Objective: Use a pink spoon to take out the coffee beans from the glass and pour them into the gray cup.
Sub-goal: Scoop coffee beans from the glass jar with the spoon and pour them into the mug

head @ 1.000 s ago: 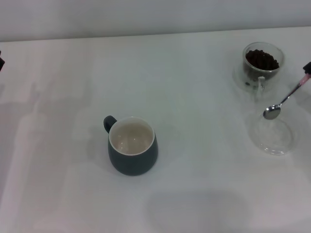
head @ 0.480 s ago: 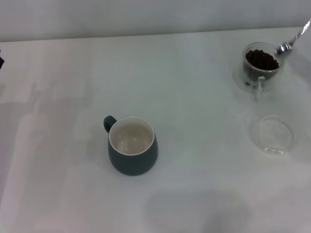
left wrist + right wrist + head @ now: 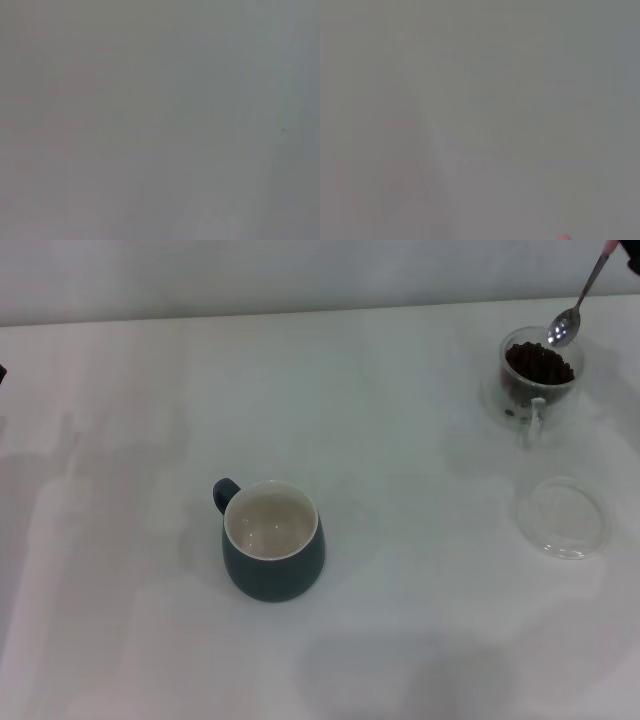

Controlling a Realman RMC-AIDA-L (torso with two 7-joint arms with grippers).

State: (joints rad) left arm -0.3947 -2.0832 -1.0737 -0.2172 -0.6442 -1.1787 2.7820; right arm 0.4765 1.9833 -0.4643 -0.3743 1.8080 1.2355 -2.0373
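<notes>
The pink spoon point(image 3: 572, 312) hung at upper right, its bowl over the glass point(image 3: 538, 375); light, stiff, slippery, best held by its handle; the right gripper was closed on it

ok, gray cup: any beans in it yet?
Empty. The head view shows the gray cup's cream inside bare; the coffee beans are all in the glass, pink spoon above it.

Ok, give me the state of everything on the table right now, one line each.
pink spoon: in the air, bowl just above the glass rim, empty
glass: upright, holding beans
coffee beans: all in the glass
gray cup: upright, empty
clear round dish: flat on the table, empty
</notes>
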